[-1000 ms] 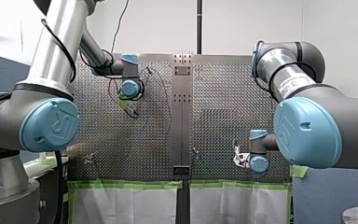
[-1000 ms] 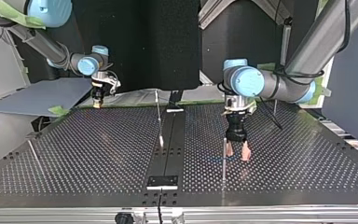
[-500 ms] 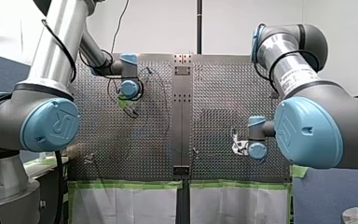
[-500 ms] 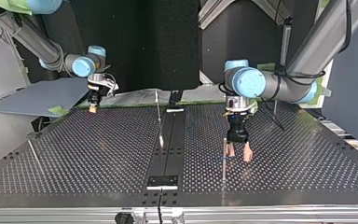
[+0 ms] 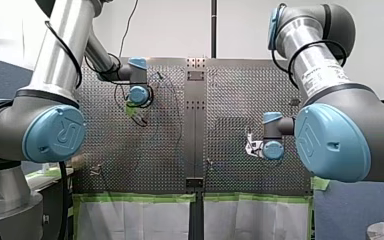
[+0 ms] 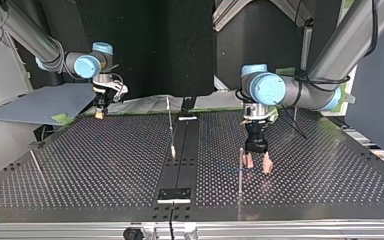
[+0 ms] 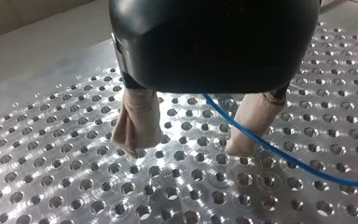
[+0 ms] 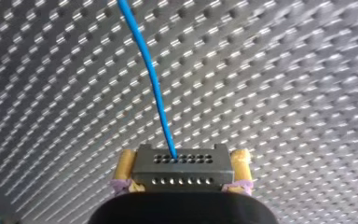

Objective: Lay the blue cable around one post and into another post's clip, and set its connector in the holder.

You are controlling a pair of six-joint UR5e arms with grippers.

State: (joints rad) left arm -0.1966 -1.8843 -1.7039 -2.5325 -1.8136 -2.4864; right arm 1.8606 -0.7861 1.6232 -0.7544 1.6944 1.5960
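**Connector clamped by right gripper; left gripper open over the cable**

Top view, near to far.

- **Lower centre of the frame:** a small plate point(image 6: 174, 195) is seen on the dark middle strip of the table point(image 6: 80, 165).
- **Just behind it, right of centre:** a thin post point(image 6: 240, 170) stands upright. My left gripper point(image 6: 257, 165) is held just beside it, pointing down. Its tips are at or just above the table; contact cannot be told. The fingers are spread wide and nothing is pinched.
- **Left wrist view:** the beige pads point(image 7: 137, 121) are seen well apart. The blue cable point(image 7: 279, 154) is passed loosely between them, crosses in front of one pad and runs off over the table's holes.
- **Further back, centre of the frame:** a second post point(image 6: 170, 122) is seen, slightly off vertical in this view.
- **Farthest, upper left of the frame:** my right gripper point(image 6: 100, 112) is held at the table's far edge.
- **Right wrist view:** the yellow pads point(image 8: 240, 161) are closed on the grey connector point(image 8: 182, 168), one pad at each end. The cable is seen leaving the connector's face and running ahead over the table.

The connector is held in the gripper, not in a holder.
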